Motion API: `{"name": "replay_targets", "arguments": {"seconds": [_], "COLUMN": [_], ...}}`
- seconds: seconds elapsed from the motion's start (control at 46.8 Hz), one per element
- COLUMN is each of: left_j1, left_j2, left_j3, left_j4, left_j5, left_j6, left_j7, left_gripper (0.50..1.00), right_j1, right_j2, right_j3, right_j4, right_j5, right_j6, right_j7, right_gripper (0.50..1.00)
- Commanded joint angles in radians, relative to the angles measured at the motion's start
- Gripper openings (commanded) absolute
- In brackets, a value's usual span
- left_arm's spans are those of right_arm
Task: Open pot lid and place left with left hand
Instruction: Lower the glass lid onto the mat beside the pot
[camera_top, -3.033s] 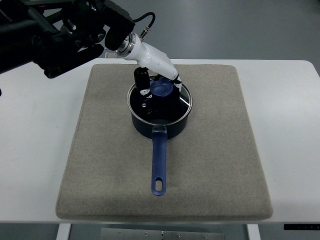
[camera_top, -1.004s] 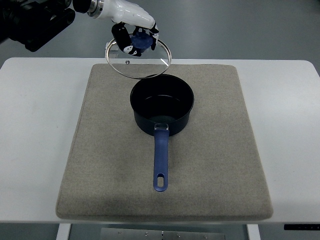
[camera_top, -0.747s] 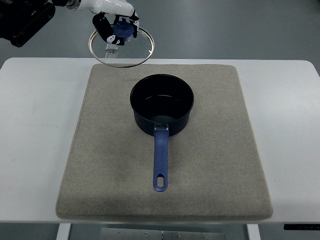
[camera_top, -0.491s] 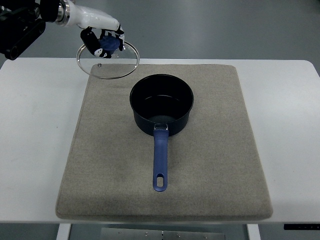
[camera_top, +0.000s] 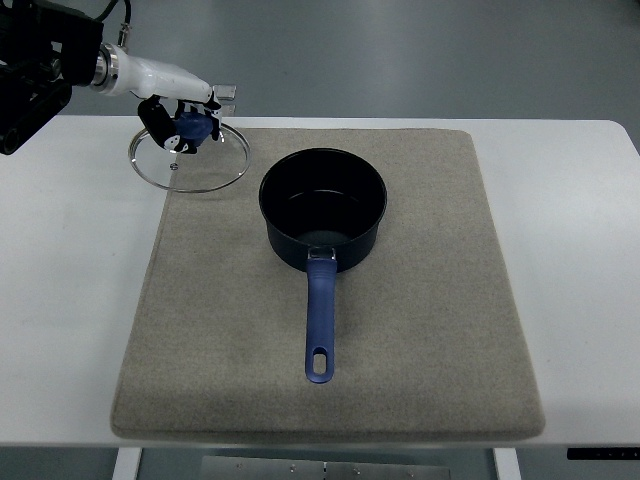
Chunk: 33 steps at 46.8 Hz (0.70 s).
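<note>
Left arm: black housing at the upper left corner, with a white forearm reaching rightward from it.

Left hand (camera_top: 185, 118): white and black, fingers curled around the blue knob (camera_top: 195, 126) of the lid — a closed grasp, holding the lid from above.

Glass lid (camera_top: 188, 156): round, clear, with a metal rim and a small vent hole near its left side. It is held at the upper left of the scene, straddling the far left corner of the mat, part over the mat and part over the bare table. It hangs roughly level. Whether its rim touches the surface below cannot be told from this view. It sits to the left of the pot and apart from it.

Table (camera_top: 70, 280): white, rectangular, filling most of the view, bare along its left and right margins.

Mat (camera_top: 420, 300): grey-beige, felt-like, rounded corners, lying flat at the centre of the table and covering most of it.

Pot (camera_top: 324, 210): dark blue saucepan, uncovered, standing upright on the mat a little above the mat's centre. Its interior is dark and glossy; no contents can be made out.

Pot handle (camera_top: 319, 320): blue, long and straight, running from the pot's near wall toward the near edge of the mat — a hanging slot at its free end. It rests over the mat, untouched by any hand.
</note>
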Motion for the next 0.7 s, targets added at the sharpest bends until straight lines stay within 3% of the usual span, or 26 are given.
{"name": "replay_targets", "arguments": {"seconds": [0.0,0.342,0.513,0.683], "left_j1": [0.002,0.027,0.048,0.07], "left_j2": [0.002,-0.001,-0.004,-0.004], "left_j3": [0.016,0.021,0.05,0.075], "left_j4": [-0.021,-0.101,-0.099,-0.092], "left_j5": [-0.001,0.011,0.012,-0.006], "left_j6": [0.0,0.006,0.127,0.182], "left_j7": [0.0,0.0,0.0,0.0], "left_gripper": [0.5,0.5,0.5,0.5], "right_j1": [0.0,0.0,0.0,0.0], "right_j2": [0.0,0.0,0.0,0.0], "right_j3": [0.0,0.0,0.0,0.0], "right_j4": [0.0,0.0,0.0,0.0], "right_j5": [0.0,0.0,0.0,0.0], "right_j6": [0.0,0.0,0.0,0.0], "right_j7": [0.0,0.0,0.001,0.001], "right_gripper": [0.917,0.917,0.917,0.917]}}
